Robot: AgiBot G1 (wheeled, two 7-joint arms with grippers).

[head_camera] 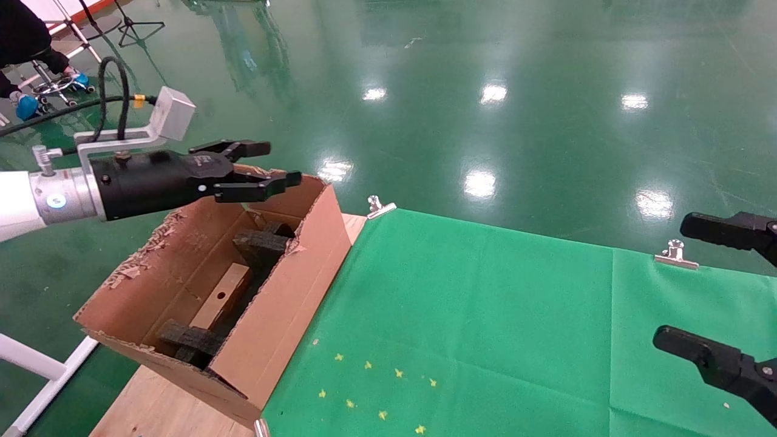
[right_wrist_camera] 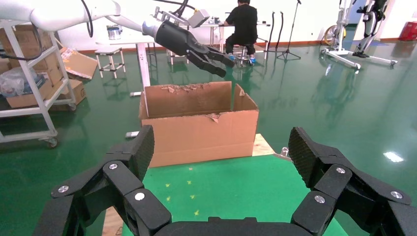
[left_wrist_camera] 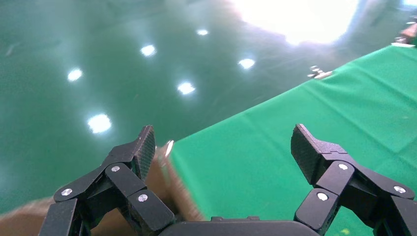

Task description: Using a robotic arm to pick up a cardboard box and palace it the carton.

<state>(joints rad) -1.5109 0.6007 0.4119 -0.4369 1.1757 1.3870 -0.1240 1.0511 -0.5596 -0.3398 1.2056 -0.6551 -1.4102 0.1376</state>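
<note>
At far left the robotic arm (head_camera: 36,197) holds the left gripper (head_camera: 267,167) spread and empty above the carton's (head_camera: 291,297) far rim. The cardboard box (head_camera: 221,297) lies inside the carton between foam blocks (head_camera: 261,243). To the right, the green cloth (head_camera: 485,315) lies bare, clipped at its far edge. The right gripper (head_camera: 698,285), spread, hovers at the far right edge. Glossy green floor (head_camera: 485,60) stretches beyond.

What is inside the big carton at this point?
Inside the carton lies the cardboard box, round hole showing, between dark foam blocks at either end. The carton's near wall hides its floor. The left gripper hangs open above it, holding nothing.
</note>
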